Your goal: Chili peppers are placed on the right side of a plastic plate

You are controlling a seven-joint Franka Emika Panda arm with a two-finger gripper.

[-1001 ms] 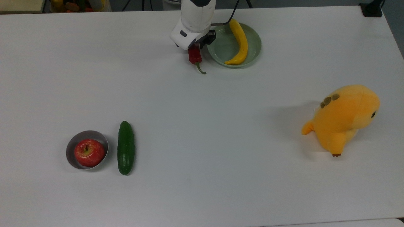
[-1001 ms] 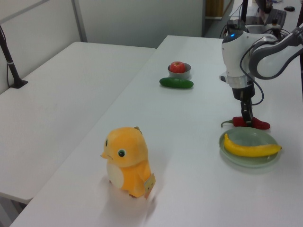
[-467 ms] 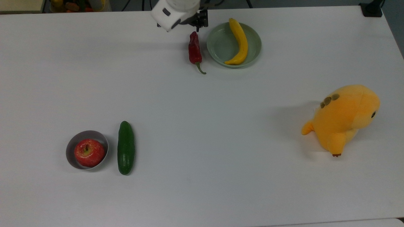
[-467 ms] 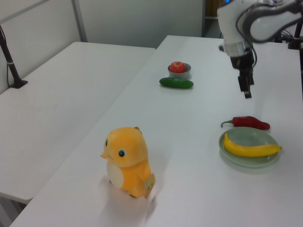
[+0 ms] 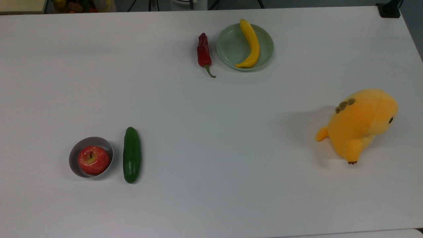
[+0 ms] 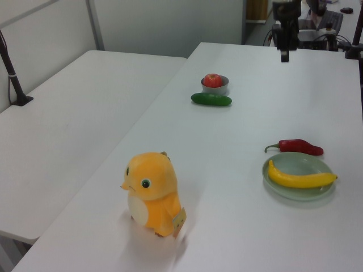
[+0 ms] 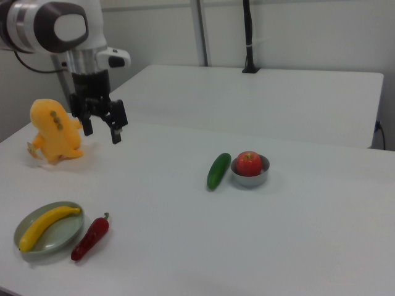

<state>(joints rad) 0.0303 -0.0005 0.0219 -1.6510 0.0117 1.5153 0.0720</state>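
The dark red chili pepper (image 5: 204, 53) (image 6: 299, 147) (image 7: 91, 237) lies flat on the table, close beside the pale green plate (image 5: 231, 46) (image 6: 300, 163) (image 7: 60, 235). It is on the top view's left of the plate and on the right view's right of it. Its green stem points away from the table's far edge in the top view. A yellow banana (image 5: 251, 43) (image 7: 46, 226) rests in the plate. My gripper (image 7: 101, 131) (image 6: 283, 54) hangs high above the table, open and holding nothing, well clear of both.
An orange plush toy (image 5: 358, 124) (image 6: 152, 192) (image 7: 54, 129) sits at the top view's right. A dark green cucumber (image 5: 132, 154) lies beside a grey bowl (image 5: 73, 153) holding a red apple (image 5: 93, 160) at the top view's lower left.
The gripper, down at the chili a second ago, has let it go, risen and drawn back out of the top view. The chili stays beside the plate.
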